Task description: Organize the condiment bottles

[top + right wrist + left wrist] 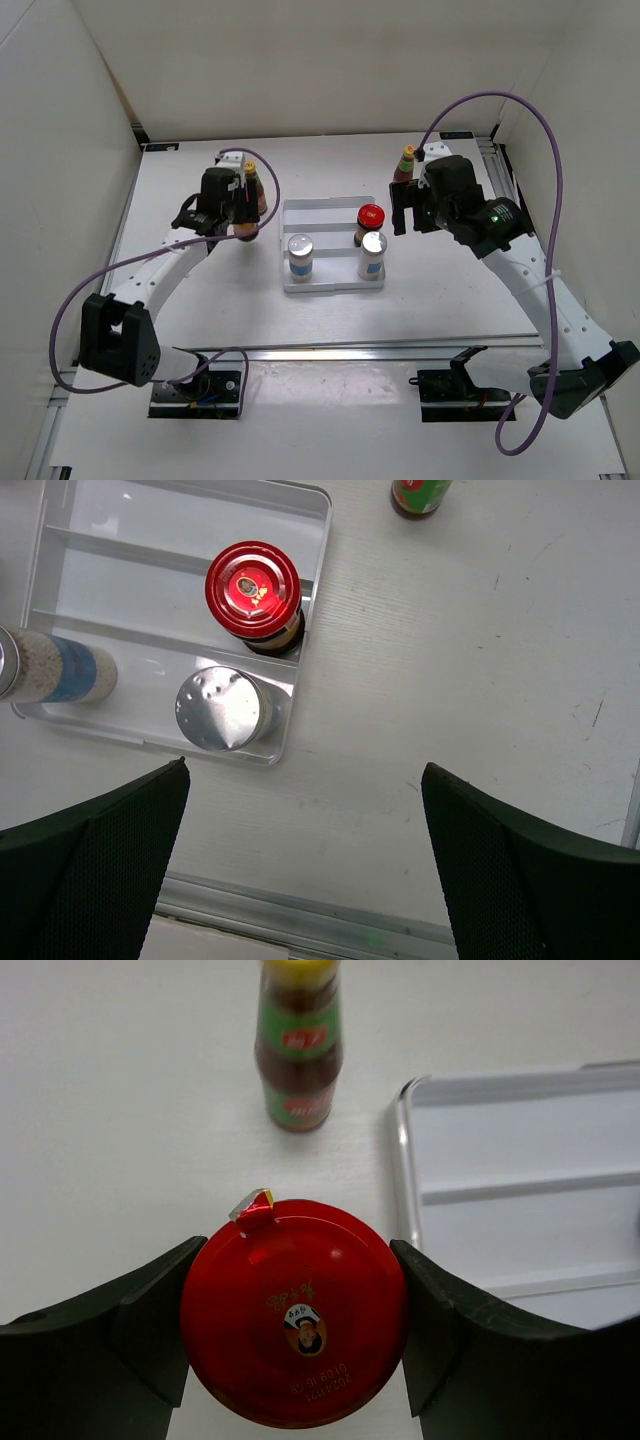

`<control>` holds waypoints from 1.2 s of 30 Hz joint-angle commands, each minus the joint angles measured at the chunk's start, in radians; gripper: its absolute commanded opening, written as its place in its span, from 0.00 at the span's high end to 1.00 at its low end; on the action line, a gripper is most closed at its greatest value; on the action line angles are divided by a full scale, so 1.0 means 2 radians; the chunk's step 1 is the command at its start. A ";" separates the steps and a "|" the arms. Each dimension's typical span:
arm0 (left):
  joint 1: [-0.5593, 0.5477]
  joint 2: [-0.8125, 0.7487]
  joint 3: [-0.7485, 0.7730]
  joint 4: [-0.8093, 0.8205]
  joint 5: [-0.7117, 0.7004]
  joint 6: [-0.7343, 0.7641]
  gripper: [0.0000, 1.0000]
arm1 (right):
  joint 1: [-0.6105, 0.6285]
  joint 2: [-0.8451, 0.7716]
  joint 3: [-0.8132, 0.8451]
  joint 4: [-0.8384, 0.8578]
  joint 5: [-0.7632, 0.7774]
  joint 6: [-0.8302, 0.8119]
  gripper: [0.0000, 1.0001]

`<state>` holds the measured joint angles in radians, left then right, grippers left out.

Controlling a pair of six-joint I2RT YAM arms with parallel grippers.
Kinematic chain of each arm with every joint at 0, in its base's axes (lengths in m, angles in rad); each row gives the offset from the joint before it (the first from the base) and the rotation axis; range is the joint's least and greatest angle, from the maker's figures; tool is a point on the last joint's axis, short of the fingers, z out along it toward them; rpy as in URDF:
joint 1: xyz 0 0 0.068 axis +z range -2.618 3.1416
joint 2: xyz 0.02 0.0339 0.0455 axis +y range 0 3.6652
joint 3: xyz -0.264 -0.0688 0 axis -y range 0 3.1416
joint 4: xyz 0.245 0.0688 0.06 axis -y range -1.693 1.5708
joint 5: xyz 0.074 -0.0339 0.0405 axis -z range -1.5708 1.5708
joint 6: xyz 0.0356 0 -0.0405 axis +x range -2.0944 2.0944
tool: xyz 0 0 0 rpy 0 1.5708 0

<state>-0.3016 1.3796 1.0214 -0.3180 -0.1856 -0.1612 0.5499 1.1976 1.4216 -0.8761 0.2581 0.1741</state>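
Observation:
My left gripper (243, 222) (296, 1335) is shut on a squat red-lidded jar (293, 1305), just left of the white ridged tray (333, 283). A slim yellow-capped sauce bottle (252, 183) (298, 1055) stands upright just beyond it. In the tray stand a second red-lidded jar (370, 217) (253, 588) and two silver-capped shakers, one at the left (300, 254) (52, 666) and one at the right (372, 253) (224, 708). My right gripper (403, 212) (305, 865) is open and empty, to the right of the tray. The other sauce bottle (407, 160) (420, 494) stands behind it.
An aluminium rail (330, 350) runs along the near table edge. White walls enclose the back and sides. The tray's far row (520, 1130) holds nothing. Purple cables loop over both arms.

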 commanded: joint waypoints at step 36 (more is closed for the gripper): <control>-0.127 0.085 0.077 0.118 0.059 -0.034 0.89 | -0.002 -0.025 -0.020 -0.015 0.002 -0.003 0.00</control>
<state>-0.5499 1.5917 1.1492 -0.1822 -0.0769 -0.2153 0.5499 1.1664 1.3911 -0.9180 0.2489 0.1749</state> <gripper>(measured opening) 0.787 0.998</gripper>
